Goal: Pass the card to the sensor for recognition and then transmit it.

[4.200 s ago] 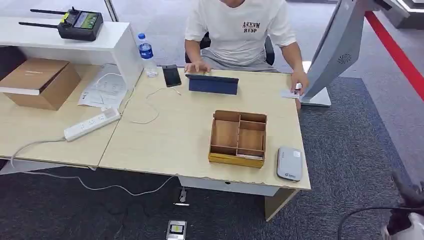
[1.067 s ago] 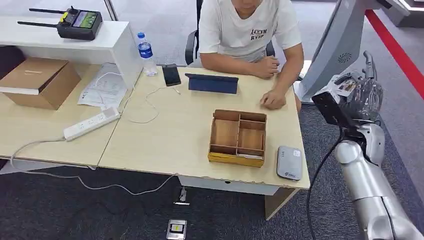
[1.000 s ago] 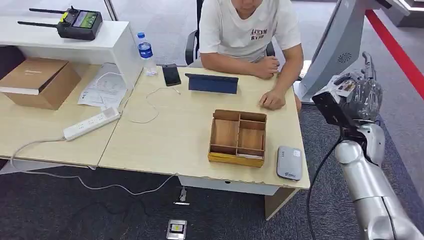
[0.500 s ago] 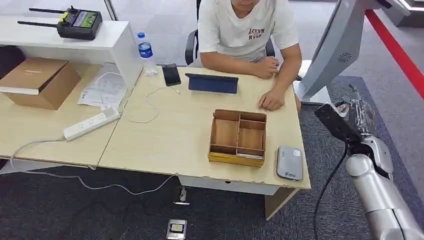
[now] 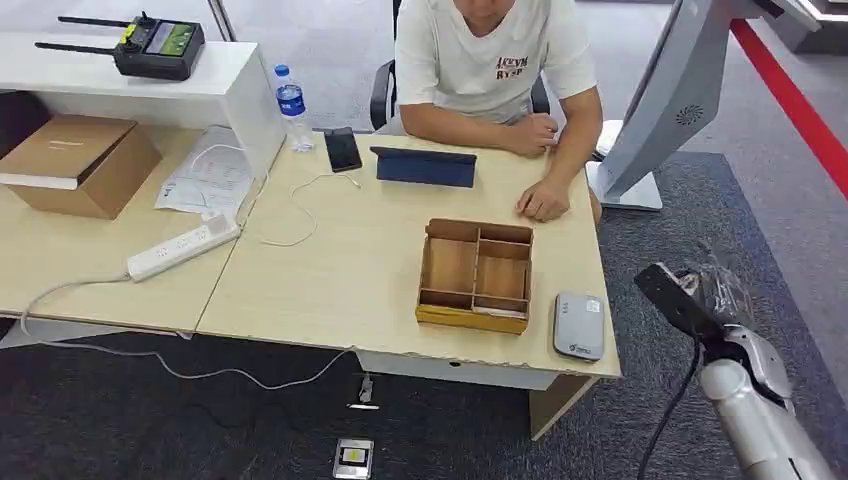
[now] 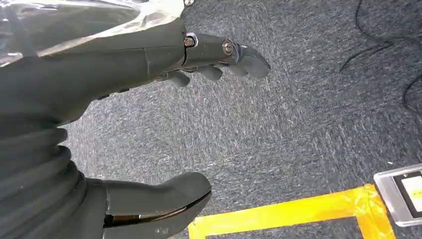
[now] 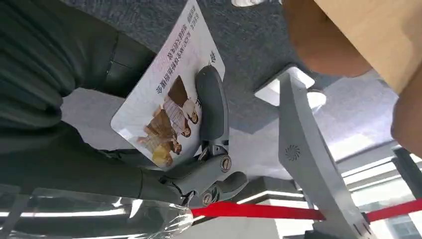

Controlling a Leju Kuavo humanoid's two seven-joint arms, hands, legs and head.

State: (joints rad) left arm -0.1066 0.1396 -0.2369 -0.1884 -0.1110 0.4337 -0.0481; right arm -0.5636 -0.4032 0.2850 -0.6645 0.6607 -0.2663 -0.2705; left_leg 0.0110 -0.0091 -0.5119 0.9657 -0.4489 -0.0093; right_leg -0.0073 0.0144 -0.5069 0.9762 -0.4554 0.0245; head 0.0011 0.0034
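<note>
Right hand (image 7: 164, 149) grips the photo card (image 7: 166, 104) off the desk's right edge.

In the head view the right hand (image 5: 715, 295) hangs over the carpet at 3 o'clock from the grey card reader (image 5: 579, 325), which lies just right of the wooden divided tray (image 5: 476, 274) on the desk (image 5: 330, 270). The card is pinned under a dark finger. The left hand (image 6: 149, 99) has its fingers spread above the carpet and holds nothing. A seated person (image 5: 495, 60) rests a hand at 1 o'clock from the tray.
</note>
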